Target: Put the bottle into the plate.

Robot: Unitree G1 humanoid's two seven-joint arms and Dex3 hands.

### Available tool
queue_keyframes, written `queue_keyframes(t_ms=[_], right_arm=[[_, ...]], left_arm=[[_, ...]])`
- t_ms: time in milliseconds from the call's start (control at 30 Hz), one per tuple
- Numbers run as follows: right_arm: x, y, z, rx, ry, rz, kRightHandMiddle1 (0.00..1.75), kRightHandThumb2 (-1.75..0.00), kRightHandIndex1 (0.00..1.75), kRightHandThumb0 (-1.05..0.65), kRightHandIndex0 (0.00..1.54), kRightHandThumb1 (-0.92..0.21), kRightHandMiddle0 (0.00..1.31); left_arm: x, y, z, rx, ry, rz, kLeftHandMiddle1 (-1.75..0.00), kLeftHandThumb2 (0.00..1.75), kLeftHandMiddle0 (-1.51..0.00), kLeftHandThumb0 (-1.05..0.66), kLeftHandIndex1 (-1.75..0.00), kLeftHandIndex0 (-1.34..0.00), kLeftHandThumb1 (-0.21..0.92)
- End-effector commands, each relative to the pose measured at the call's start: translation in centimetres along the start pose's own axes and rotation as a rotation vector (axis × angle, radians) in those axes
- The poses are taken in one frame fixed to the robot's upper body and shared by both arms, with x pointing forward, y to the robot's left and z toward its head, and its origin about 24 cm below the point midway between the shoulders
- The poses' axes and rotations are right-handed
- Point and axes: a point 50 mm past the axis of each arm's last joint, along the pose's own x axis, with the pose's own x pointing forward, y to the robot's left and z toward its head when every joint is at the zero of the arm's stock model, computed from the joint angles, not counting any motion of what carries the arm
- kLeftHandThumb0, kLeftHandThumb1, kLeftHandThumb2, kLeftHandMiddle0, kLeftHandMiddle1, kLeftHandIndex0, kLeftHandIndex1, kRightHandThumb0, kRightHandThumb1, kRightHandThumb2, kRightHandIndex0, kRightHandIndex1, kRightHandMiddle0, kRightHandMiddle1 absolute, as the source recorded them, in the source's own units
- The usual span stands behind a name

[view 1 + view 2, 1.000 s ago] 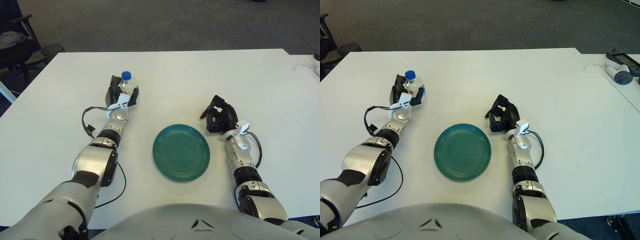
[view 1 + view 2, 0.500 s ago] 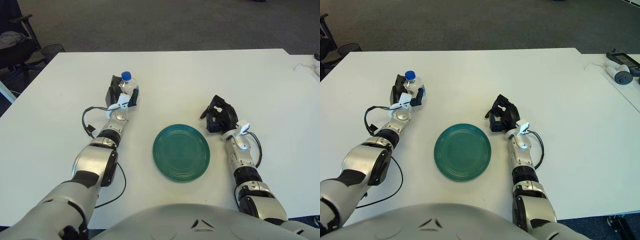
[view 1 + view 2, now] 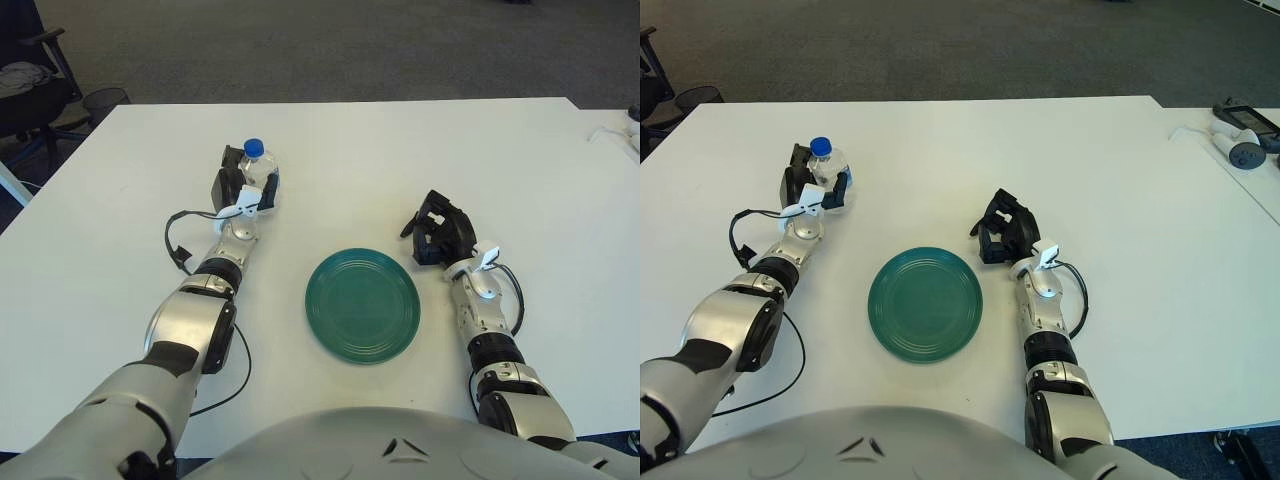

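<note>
Hardly moved since a second ago: left hand (image 3: 243,184), fingers wrapped round the upright, blue-capped bottle (image 3: 256,166), well apart from the green plate (image 3: 362,304).

From the right eye: same clasp on the bottle; right hand (image 3: 1002,228) just right of the plate, fingers curled, holding nothing.

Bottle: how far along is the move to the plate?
Grasp looks done: the left hand is closed on the upright bottle, far-left of the green plate. Carry and placement remain; the plate holds nothing. The right hand shows just right of the plate, fingers curled.
</note>
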Motion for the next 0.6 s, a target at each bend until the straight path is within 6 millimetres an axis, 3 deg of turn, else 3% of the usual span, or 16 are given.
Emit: queue_keyframes(t_ms=[0, 333, 567], right_arm=[[-6.0, 1.4, -7.7, 0.171, 0.378, -0.063, 1.75, -1.39, 1.30, 0.00, 0.86, -0.13, 0.65], [-5.8, 1.3, -7.6, 0.153, 0.379, -0.076, 1.75, -1.42, 1.31, 0.00, 0.87, -0.11, 0.66], [-5.6, 1.3, -7.4, 0.137, 0.377, -0.071, 1.75, -1.40, 1.35, 0.00, 0.85, -0.13, 0.63]], left_arm=[[0.2, -0.1, 3.2, -0.101, -0.199, 0.009, -1.75, 1.35, -1.18, -0.49, -1.75, -0.63, 0.28], [-2.6, 1.2, 8.3, -0.282, -0.536, -0.187, -1.75, 1.31, -1.20, -0.47, -1.75, -0.60, 0.32], [-3.9, 1.9, 10.2, -0.395, -0.652, -0.412, -1.75, 1.31, -1.18, -0.47, -1.75, -0.61, 0.32]])
